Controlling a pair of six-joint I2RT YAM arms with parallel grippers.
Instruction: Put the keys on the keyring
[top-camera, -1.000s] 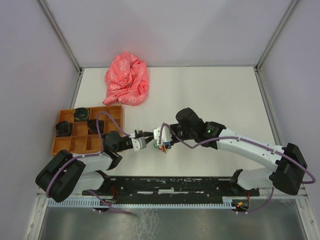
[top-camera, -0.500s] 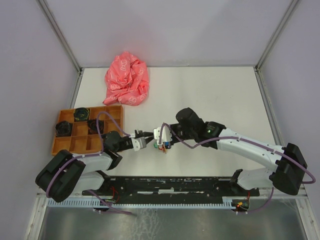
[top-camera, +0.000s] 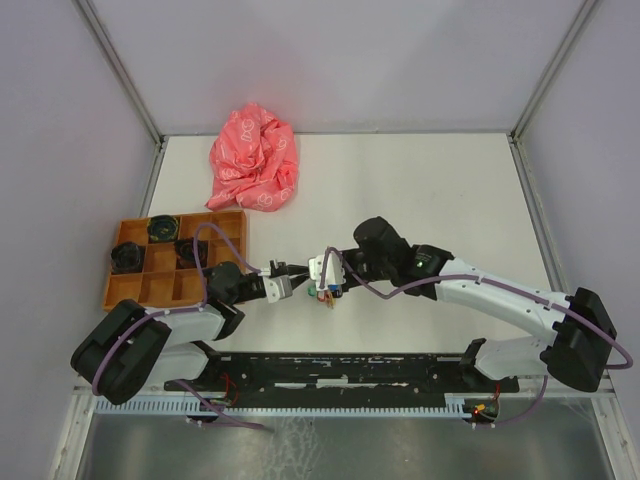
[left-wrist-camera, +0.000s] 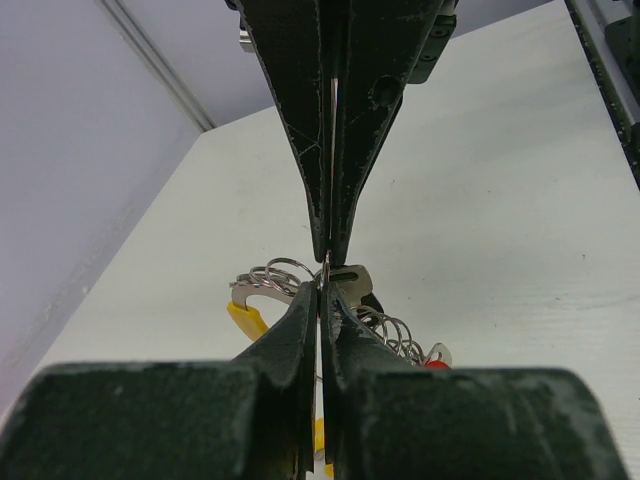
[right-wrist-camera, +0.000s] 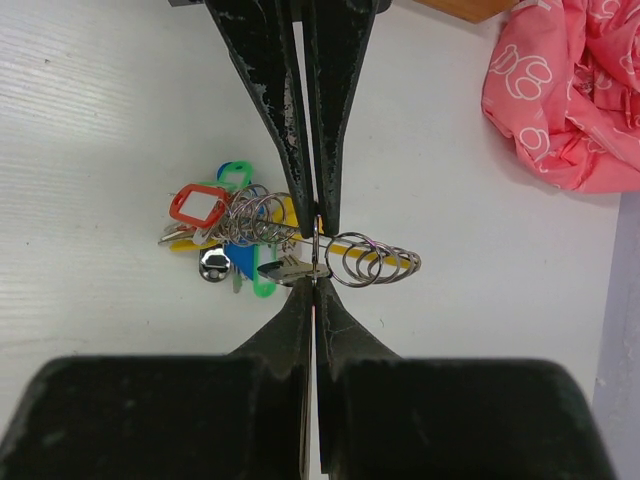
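A thin silver keyring (right-wrist-camera: 316, 250) stands on edge between both grippers. My left gripper (top-camera: 300, 279) is shut on one side of it and also shows in its own wrist view (left-wrist-camera: 322, 290). My right gripper (top-camera: 321, 277) is shut on the opposite side, tip to tip with the left (right-wrist-camera: 315, 285). A silver key (right-wrist-camera: 285, 270) lies right at the ring. A bundle with a red head (right-wrist-camera: 198, 205), green, blue and yellow tags and several spare rings (right-wrist-camera: 375, 260) hangs in the air under the grippers. No black-headed key can be made out.
A crumpled pink cloth (top-camera: 253, 160) lies at the back left. An orange compartment tray (top-camera: 125, 292) with black items sits beside the left arm. A black rail (top-camera: 350, 370) runs along the near edge. Walls enclose the table on three sides.
Almost nothing. The right wrist has shifted very slightly to the right, and both grippers stay pinched together over the key bundle.
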